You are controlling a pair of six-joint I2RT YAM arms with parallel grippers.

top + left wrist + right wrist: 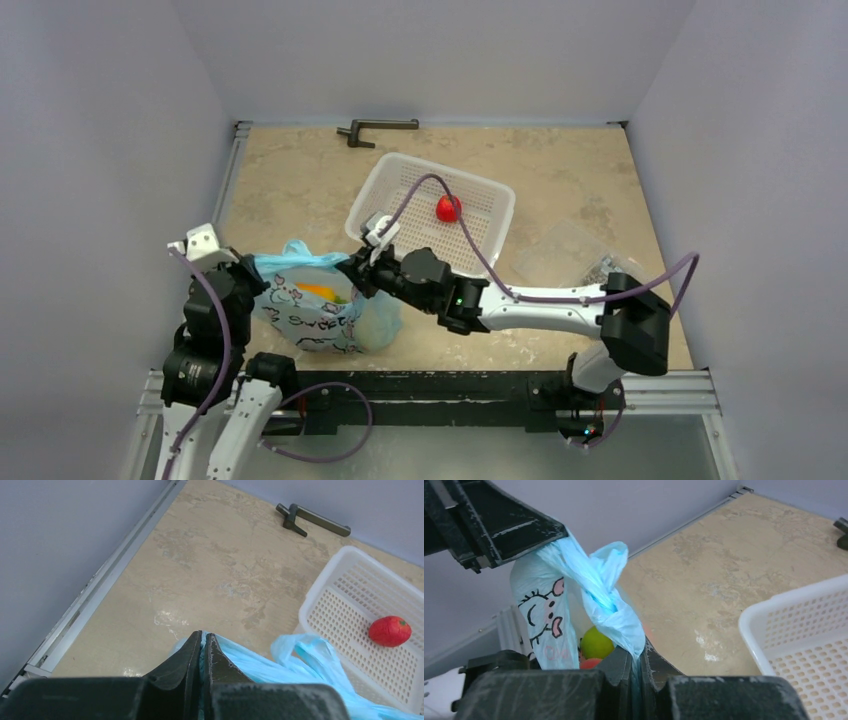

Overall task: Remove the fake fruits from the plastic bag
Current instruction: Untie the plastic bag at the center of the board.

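- The left gripper [202, 647] is well to the left of the white basket [320, 587], on the far side of the bag from it. Its fingers are clenched together on a fold of blue film at the bag's rim.
- The plastic bag [310, 312] sits just off the basket's near-left corner, slumped on the table and pulled taut between the two grippers.
- The fake fruits [322, 291] are inside the bag. An orange fruit shows through the mouth from above, and a green fruit [596, 642] shows in the right wrist view.
- The right gripper [638, 656] is between the bag and the basket's near-left corner. It is pinched shut on the twisted handle on that side.
- One small red fruit [448, 208] lies inside the basket.
- Step in hand, as I judge it: the mouth is being held apart and no bagged fruit has come out yet.
- Next, one gripper would have to let go and reach down through the opening while the other keeps the rim up. Or both could lift and tip the bag toward the basket. The thin film may sag shut once one side is freed.
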